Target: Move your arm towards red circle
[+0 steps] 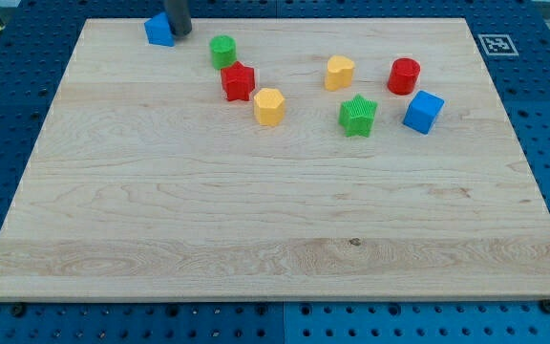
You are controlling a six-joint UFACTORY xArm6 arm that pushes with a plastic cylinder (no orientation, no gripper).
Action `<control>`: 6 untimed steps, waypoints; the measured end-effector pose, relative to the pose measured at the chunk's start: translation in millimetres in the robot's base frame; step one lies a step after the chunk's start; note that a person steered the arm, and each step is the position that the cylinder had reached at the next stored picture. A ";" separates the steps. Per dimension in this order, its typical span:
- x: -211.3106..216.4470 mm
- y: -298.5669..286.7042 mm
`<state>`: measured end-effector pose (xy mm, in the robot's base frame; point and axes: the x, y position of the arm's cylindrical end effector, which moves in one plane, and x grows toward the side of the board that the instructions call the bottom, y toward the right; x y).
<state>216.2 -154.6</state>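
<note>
Red circle, a small cylinder block (404,75), sits far to the view's right of my tip (179,32), a bare rod with no pincer. Sweep straight and you'd knock the green cylinder (222,51).

Wooden board (256,210) on blue pegboard table (8,76). Blue block (158,30), shape unclear, at board's top-left edge. Green cylinder (222,51) just above-left of red star block (238,81), near or touching. Yellow hexagon block (269,106) just below-right of star. Yellow heart-like block (339,73) right of centre at top. Green star (358,116) below it. Blue cube (423,112) to view's right of green star. Fiducial marker (496,44) at board's top-right corner.
</note>
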 end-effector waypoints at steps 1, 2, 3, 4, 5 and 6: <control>0.0 -13.8; 0.0 -17.8; 0.0 -9.2; -4.0 50.4; -4.0 94.1; -4.0 97.1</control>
<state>212.2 -57.5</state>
